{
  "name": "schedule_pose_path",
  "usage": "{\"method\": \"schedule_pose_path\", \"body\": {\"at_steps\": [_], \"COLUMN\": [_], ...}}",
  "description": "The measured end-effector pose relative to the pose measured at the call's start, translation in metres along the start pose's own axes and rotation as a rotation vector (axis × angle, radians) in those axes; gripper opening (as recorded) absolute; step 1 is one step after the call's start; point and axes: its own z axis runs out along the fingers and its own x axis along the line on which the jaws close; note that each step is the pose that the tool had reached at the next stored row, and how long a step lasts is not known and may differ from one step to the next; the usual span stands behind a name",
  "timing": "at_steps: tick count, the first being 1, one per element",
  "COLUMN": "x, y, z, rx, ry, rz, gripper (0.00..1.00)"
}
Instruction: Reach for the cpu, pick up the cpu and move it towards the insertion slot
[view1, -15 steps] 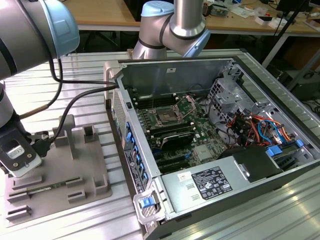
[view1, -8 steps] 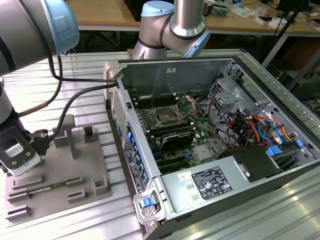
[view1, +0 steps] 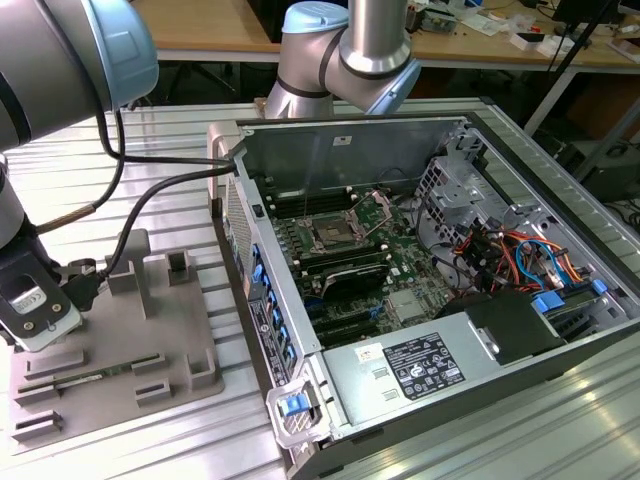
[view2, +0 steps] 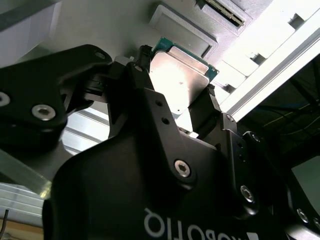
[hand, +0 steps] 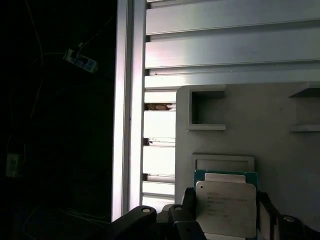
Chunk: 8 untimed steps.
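Two black fingers (view2: 140, 85) of the gripper (view2: 177, 81) are closed in on the small flat square cpu (view2: 182, 70), which has a silvery metal top and a thin green rim. One finger is on each opposite edge, so the claw is pinched to chip width with nothing else in it. In the first wrist view the cpu hangs just beside a shallow square framed recess (hand: 223, 161) of the pale grey plastic tray (hand: 280, 115). Can't tell if the chip is fully clear of the tray floor. In the exterior view the gripper is over the tray's end at the exterior view's left, on the grey-and-blue robot arm (view1: 60, 60). A long thin green memory stick (view1: 90, 381) lies in another tray slot close by. The tray rests on the ribbed aluminium table (view1: 150, 170). To the exterior view's right is the open grey metal computer case (view1: 340, 150), with the green motherboard (view1: 400, 270) exposed. The insertion slot (view1: 328, 237) is a square dark socket with a silvery frame, mid-board and well apart from the cpu. Wooden desks (view1: 200, 25) stand behind.
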Motion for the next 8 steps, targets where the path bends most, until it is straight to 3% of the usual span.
{"method": "schedule_pose_path", "body": {"at_steps": [4,5,8], "x": [0.0001,0.0,0.0001], "y": [0.0003,0.0003,0.0003], "z": [-0.0062,-0.0061,-0.0062], "rx": [-0.0007,-0.0055,-0.0075], "ry": [0.0,-0.0002,-0.0002], "rz": [0.0,0.0,0.0], "gripper": [0.55,0.55,0.55]}}
